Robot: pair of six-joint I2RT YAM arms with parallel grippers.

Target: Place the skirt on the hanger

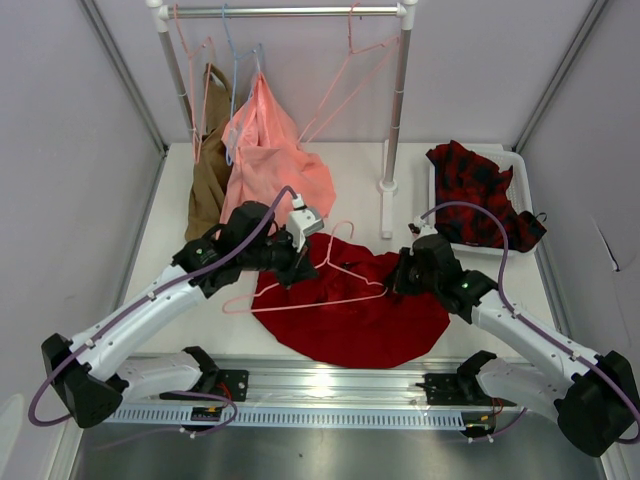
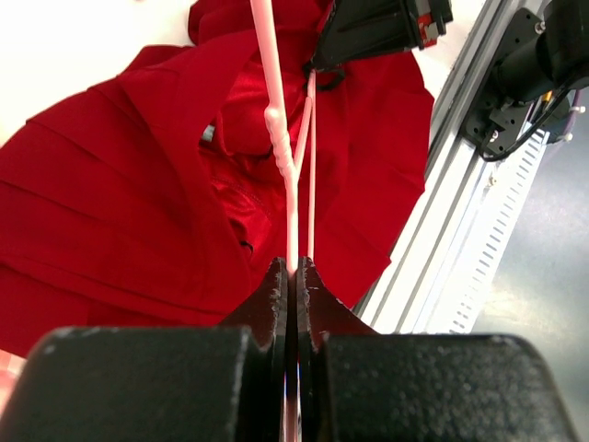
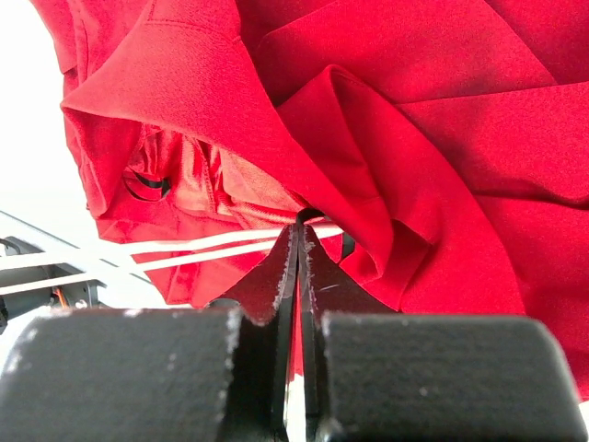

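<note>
Overhead view first. One plain deep-red fabric skirt (image 1: 360,320), roughly round, spread on the white table (image 1: 350,175) near its front edge, between two robot arms. One thin pale-pink wire hanger (image 1: 330,300) lying across the skirt's upper half, hook pointing away from the arm bases. Left fingers (image 1: 303,268) down at the hanger's left sloping wire, right fingers (image 1: 402,275) down at the hanger's right end; open or closed, impossible to tell from up here. Behind: one metal clothes rail (image 1: 290,12) on white posts, carrying one salmon-pink garment (image 1: 270,150), one brown garment (image 1: 208,180), one light-blue wire hanger (image 1: 236,80) and two pink hangers (image 1: 345,95), one of them bare. At right, one white tray (image 1: 436,215) holding one red-and-black checked garment (image 1: 480,190).

Left wrist view. Left fingers (image 2: 271,295) pressed together, pinching the hanger (image 2: 276,129) wire. Two pink wires running up from the pinch over the skirt (image 2: 110,212). At the top edge, one small red tag (image 2: 429,20) on the other arm's black end, marks too small to read.

Right wrist view. Right fingers (image 3: 276,276) clamped on a fold of the skirt (image 3: 414,138), red cloth showing in the slit between them. Two pale hanger (image 3: 184,247) wires crossing just left of the fingertips, under the bunched cloth. One black loop (image 3: 147,184) inside the skirt's folds.
</note>
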